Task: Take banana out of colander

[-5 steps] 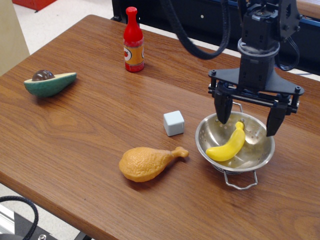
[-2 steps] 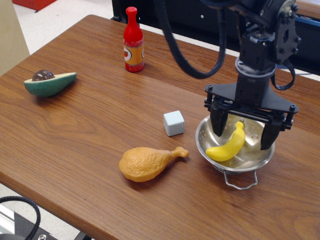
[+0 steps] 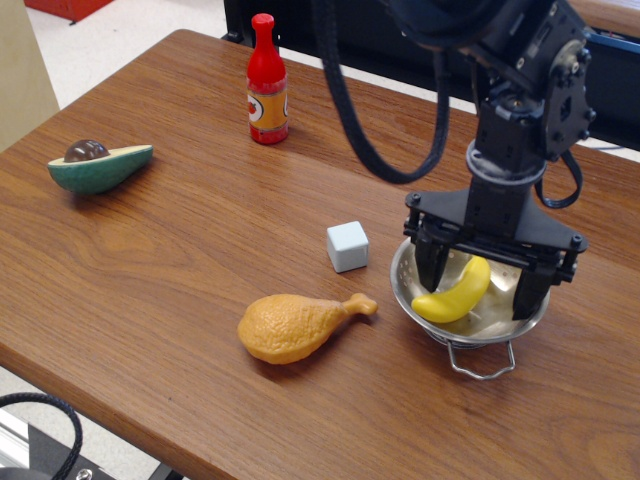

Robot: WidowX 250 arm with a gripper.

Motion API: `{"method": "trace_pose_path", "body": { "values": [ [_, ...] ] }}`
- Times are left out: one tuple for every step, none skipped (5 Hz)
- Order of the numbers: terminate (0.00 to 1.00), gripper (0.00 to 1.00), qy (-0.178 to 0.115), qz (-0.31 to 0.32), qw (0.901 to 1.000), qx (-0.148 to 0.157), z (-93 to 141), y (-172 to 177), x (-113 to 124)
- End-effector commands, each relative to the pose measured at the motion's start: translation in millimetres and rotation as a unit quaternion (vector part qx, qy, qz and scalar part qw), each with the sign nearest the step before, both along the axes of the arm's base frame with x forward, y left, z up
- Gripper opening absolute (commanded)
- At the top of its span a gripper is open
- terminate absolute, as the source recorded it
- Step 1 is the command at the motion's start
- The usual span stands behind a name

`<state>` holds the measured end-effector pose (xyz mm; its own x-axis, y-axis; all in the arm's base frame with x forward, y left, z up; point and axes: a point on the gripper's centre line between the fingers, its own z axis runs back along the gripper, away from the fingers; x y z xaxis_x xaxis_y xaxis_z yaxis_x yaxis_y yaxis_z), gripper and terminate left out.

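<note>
A: Where's the banana?

B: In the colander, lying across the bowl with one tip up toward the far wall; the colander sits at the right of the table, one wire handle toward the near edge.

A: And the gripper?

B: Down inside the bowl; jaws spread wide, one finger left of the banana, the other at the bowl's right side; the banana lies between them. The left finger looks just beside the fruit, though I can't tell whether it touches.

A: Anything else about?

B: A drumstick near the colander's left; a pale cube just behind it, apart from both; a red bottle upright at the far side; half an avocado well off to the left.
</note>
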<state>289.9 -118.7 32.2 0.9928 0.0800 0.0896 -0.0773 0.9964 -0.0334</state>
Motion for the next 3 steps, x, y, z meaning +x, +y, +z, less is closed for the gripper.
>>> {"method": "trace_pose_path", "body": {
  "values": [
    [0.00,1.00,-0.021,0.004,0.9998,0.001,4.6,-2.2,1.5],
    [0.00,1.00,-0.019,0.000,0.9998,0.003,0.7,-5.3,0.2],
    [0.00,0.00,-0.034,0.002,0.9994,0.006,0.7,-3.9,1.9]
  ]
}}
